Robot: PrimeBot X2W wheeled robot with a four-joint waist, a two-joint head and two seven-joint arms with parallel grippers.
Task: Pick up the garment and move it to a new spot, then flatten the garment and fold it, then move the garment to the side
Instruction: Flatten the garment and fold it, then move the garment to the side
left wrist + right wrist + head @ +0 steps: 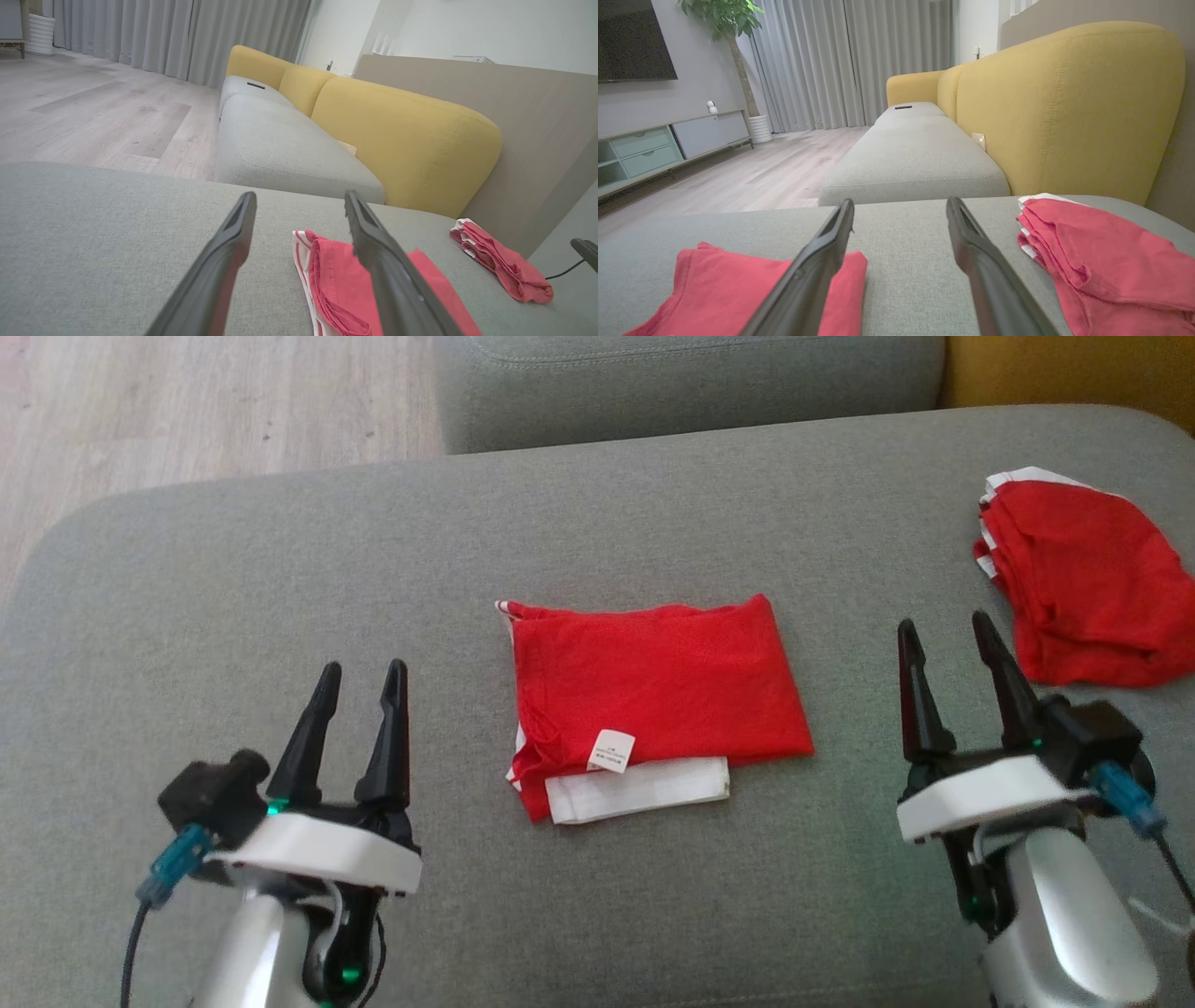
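Red garment [653, 681]; white tag [611, 750], print illegible.

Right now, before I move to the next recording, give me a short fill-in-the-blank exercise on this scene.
1. The folded garment in the middle of the grey cushion is ____ in colour.
2. The left gripper and the right gripper both stand ____, holding nothing.
3. The other garment lies on the robot's ____ side of the folded garment.
4. The sofa backrest is ____ in colour.
Missing words: red, open, right, yellow.
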